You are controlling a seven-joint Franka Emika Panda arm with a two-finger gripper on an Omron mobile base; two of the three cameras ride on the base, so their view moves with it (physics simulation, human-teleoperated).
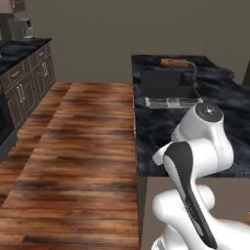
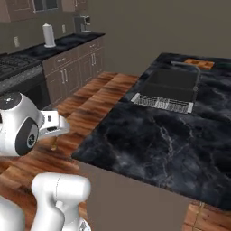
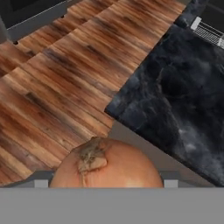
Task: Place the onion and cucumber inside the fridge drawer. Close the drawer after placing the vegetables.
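One white robot arm holds an onion (image 3: 107, 164) beside a kitchen island.
Its folded elbow rises beside the island's glossy black marble countertop (image 2: 153, 144); the gripper (image 3: 105, 183) clasps the smooth, round orange-brown onion above striped wood flooring (image 3: 57, 92).

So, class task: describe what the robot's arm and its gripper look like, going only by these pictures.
The arm is built of glossy white rounded segments with a dark grey band along one link and a dark round joint cap. The gripper shows small grey finger tips. No cables are visible.

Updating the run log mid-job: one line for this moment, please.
claw: shut on onion | position: above wood floor beside dark island counter
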